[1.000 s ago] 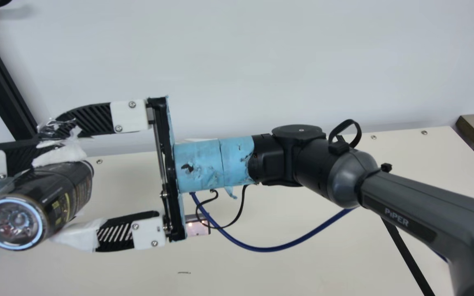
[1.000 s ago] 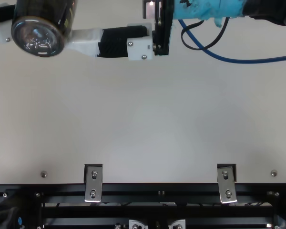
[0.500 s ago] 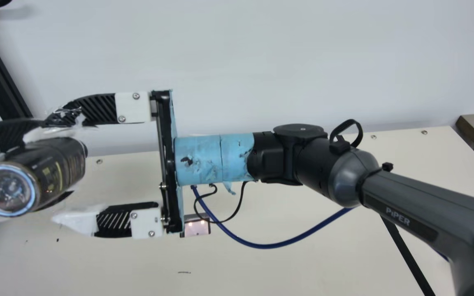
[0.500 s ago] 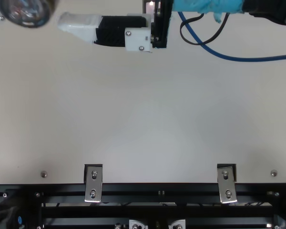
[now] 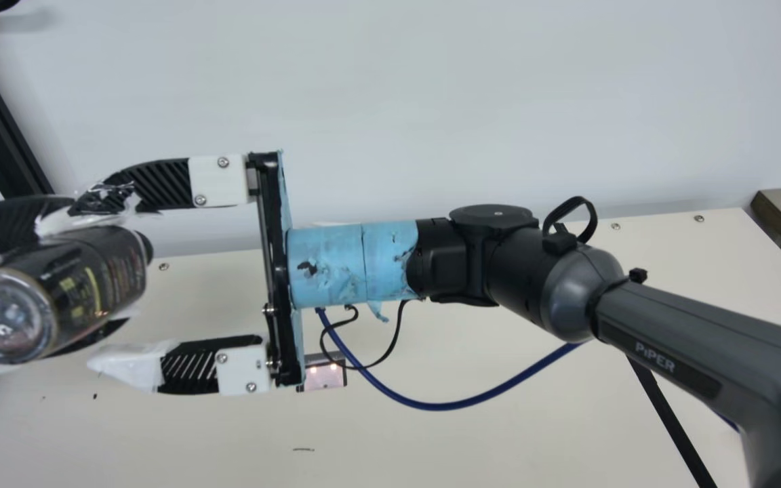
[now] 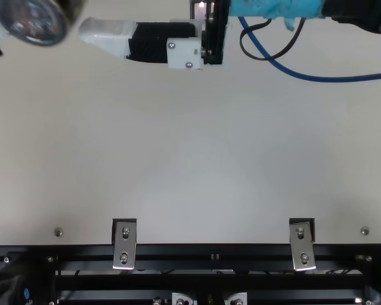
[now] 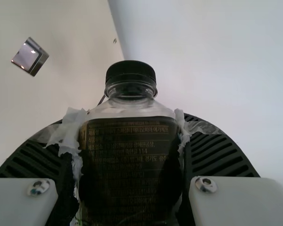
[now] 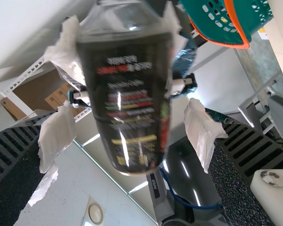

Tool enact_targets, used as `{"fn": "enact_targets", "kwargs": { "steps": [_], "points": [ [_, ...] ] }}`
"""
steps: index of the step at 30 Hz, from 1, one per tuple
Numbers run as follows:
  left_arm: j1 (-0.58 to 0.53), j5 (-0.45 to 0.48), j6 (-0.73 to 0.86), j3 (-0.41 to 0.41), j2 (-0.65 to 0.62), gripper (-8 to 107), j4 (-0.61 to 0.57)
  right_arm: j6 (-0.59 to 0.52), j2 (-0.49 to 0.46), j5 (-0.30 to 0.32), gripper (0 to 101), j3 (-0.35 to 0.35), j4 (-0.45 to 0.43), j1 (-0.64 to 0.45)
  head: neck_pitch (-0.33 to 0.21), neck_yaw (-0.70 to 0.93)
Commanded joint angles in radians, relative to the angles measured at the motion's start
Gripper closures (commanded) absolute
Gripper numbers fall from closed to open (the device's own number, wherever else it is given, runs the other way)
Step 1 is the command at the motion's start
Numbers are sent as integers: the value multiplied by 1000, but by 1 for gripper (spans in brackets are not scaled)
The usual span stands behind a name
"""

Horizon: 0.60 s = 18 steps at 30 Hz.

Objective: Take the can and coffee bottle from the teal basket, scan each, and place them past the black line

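My left gripper is at the main view's left edge, shut around the dark coffee bottle, which is tilted with its clear base towards the camera. In the left wrist view both pads of the left gripper press the sides of the bottle, its black cap pointing away. My right gripper stands open, fingers facing the bottle from the right. In the right wrist view the bottle appears between the spread fingertips of the right gripper, without visible contact. The black line crosses the table at right.
A small device with a lit window sits on the table below the right gripper. The teal basket with an orange rim shows in the right wrist view. A blue cable hangs under the right arm.
In the main view the left gripper and bottle have moved up and slightly left, then a little back right in the last half second. The right gripper has risen slightly, still open.
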Motion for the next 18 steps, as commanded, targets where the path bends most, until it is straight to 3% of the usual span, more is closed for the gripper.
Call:
{"fn": "enact_targets", "kwargs": {
  "steps": [1,9,18],
  "points": [
    [-25,-11,3,15,-8,89,-3,0,0,0,0,0,0,0,-37,-7],
    [-108,-66,0,36,-27,89,1,0,0,0,0,0,-1,0,-37,-7],
    [-107,-64,1,36,-26,89,-2,0,0,0,0,0,-8,0,-37,-7]
  ]
}}
